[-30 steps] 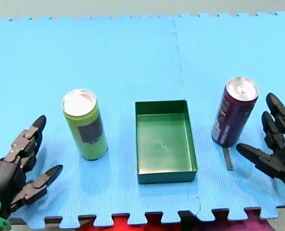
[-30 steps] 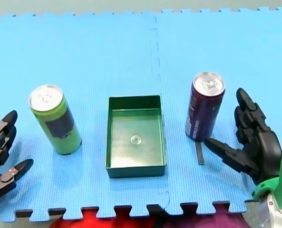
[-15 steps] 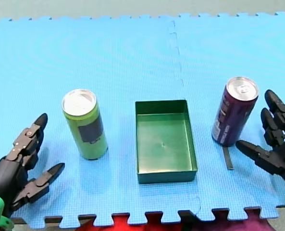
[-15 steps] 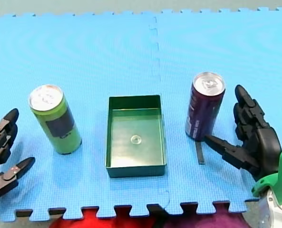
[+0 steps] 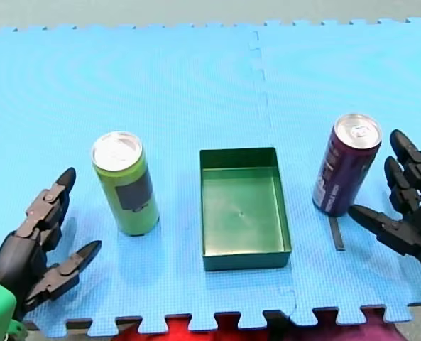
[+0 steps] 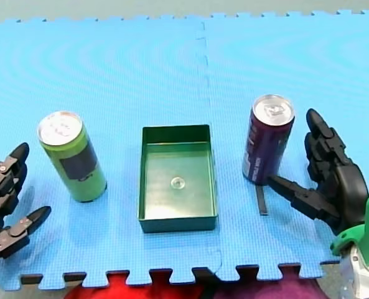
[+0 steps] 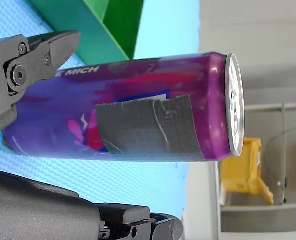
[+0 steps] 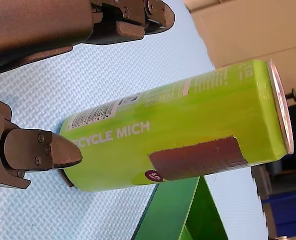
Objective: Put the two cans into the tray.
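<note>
Green can (image 5: 126, 186) and purple can (image 5: 345, 169) stand upright beside the tray (image 5: 245, 261); left hand (image 5: 36, 249) and right hand (image 5: 407, 213) flank them, uncurled, holding nothing.

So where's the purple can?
In the head views, the purple metal can stands upright right of the green rectangular tray, beside the robot's right hand.

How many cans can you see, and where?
2. The green can stands upright left of the green tray, beside the left hand; the purple can stands upright right of it, beside the right hand. Neither is in the tray. None looks hidden.
</note>
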You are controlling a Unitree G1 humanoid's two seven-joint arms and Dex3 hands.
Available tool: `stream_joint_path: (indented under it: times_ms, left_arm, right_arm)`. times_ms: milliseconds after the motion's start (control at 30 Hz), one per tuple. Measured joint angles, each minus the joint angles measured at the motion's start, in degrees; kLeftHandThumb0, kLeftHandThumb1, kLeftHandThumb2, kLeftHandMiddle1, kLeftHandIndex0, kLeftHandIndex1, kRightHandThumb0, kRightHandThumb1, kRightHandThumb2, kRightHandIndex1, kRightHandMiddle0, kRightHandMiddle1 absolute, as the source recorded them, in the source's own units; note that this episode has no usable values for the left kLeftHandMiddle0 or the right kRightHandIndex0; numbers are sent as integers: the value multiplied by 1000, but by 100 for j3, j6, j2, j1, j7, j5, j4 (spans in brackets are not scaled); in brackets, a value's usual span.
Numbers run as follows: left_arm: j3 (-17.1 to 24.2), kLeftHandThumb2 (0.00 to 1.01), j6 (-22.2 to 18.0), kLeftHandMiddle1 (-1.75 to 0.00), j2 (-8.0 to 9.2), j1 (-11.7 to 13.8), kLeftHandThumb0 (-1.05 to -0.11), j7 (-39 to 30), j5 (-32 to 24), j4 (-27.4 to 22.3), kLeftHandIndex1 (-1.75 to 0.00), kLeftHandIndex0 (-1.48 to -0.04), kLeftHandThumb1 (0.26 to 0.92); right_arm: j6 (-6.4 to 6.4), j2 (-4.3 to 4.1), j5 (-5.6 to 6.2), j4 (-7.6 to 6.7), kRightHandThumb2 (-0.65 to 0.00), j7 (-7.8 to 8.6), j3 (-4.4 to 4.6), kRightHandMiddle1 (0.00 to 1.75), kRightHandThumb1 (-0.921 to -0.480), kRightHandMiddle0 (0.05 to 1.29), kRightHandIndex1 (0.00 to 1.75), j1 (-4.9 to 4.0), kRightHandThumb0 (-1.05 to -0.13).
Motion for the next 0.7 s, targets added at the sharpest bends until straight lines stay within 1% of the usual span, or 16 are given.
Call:
stream_joint_path:
  times_ms: [167,367,400,567,700]
  left_arm:
    - [-2,265,-6,0,-9,1,-1048,10,0,4,-1,-115,921]
    - [0,250,-6,0,-9,5,-1048,8,-4,4,-1,-115,921]
    - [0,248,-6,0,-9,5,-1048,7,-5,4,-1,-116,921]
    - [2,242,3,0,-9,10,-1048,-12,-22,0,-1,-116,921]
    - [8,236,19,-1,-14,31,-1048,-31,-39,-44,-1,-117,921]
  right_arm:
    - [23,8,-37,-57,-12,-55,38,1,-748,135,0,0,-1048]
    - [72,22,-85,-103,-11,-169,104,1,-753,136,0,-5,-1048]
    - [85,24,-97,-103,-11,-191,114,1,-753,136,0,-13,-1048]
    - [167,30,-150,-99,-8,-274,152,1,-753,135,2,-118,-1048]
    - [212,62,-177,-109,-8,-352,187,1,-757,137,4,-163,-1048]
